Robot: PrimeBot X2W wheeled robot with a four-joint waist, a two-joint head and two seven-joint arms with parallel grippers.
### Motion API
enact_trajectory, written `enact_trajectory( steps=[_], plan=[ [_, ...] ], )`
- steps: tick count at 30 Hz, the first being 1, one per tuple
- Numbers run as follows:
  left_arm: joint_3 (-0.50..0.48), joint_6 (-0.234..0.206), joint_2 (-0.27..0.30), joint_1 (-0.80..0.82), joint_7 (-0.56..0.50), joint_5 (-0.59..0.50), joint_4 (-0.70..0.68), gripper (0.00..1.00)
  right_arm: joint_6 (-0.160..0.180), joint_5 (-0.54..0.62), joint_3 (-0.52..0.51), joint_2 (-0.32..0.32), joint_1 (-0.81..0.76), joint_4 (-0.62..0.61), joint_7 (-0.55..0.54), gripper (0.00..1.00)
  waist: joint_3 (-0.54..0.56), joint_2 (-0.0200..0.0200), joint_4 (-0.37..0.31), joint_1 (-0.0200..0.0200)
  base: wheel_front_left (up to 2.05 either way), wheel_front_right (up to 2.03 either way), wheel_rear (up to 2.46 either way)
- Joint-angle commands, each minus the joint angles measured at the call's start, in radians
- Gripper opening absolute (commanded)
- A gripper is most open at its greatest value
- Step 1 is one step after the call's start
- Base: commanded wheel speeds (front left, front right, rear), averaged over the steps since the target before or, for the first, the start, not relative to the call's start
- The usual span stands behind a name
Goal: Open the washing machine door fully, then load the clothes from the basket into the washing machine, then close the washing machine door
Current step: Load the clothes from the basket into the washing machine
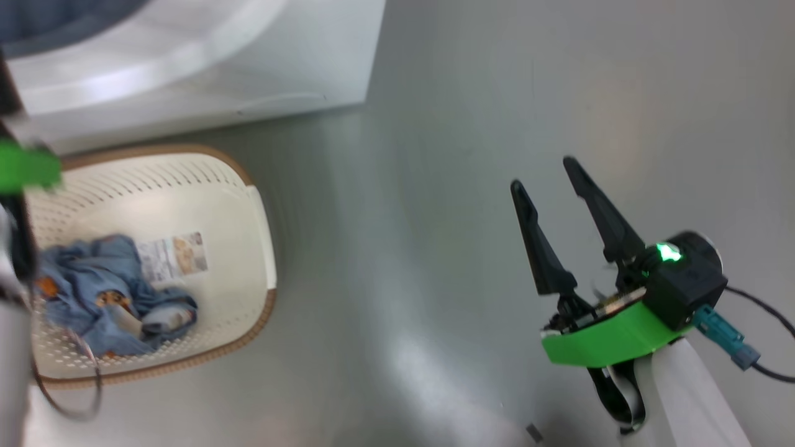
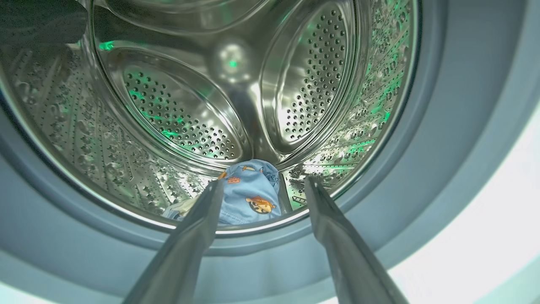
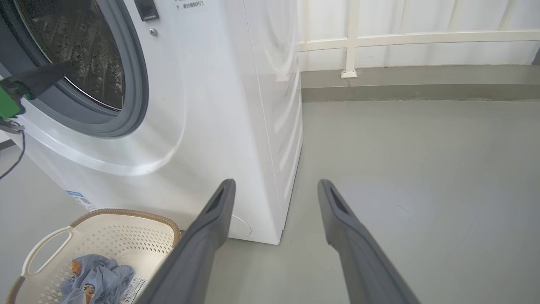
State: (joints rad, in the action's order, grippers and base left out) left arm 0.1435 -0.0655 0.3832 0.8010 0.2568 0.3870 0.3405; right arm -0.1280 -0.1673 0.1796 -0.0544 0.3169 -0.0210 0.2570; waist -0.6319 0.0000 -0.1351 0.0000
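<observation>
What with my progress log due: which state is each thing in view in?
washing machine, mouth uncovered
blue garment, lying loose in the drum
basket, upright on floor
basket clothes, crumpled inside basket
left end effector, open, empty, at drum mouth
right end effector, open, empty, above floor

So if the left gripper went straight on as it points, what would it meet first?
Likely the light-blue printed garment low in the steel drum, ahead of the left gripper; depth unclear.
</observation>
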Motion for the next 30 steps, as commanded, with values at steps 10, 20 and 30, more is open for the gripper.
enact_trajectory(
  steps=[10, 20, 30],
  plan=[
    [-0.067, -0.091, -0.045, -0.427, 0.005, -0.064, -0.298, 1.00, -0.003, 0.040, -0.023, 0.004, -0.117, 0.014, 0.005, 1.00, 0.222, 0.0000, 0.067, 0.0000, 0.00, 0.00, 0.00],
    [-0.030, -0.128, -0.099, -0.710, 0.005, -0.082, -0.364, 1.00, -0.003, 0.058, -0.063, 0.004, -0.220, 0.046, 0.001, 1.00, 0.413, 0.0000, 0.112, 0.0000, 0.00, 0.00, 0.00],
    [0.019, -0.147, -0.125, -0.865, -0.002, -0.093, -0.384, 1.00, -0.003, 0.057, -0.075, 0.004, -0.309, 0.031, -0.037, 1.00, 0.552, 0.0000, 0.138, 0.0000, 0.00, 0.00, 0.00]
  ],
)
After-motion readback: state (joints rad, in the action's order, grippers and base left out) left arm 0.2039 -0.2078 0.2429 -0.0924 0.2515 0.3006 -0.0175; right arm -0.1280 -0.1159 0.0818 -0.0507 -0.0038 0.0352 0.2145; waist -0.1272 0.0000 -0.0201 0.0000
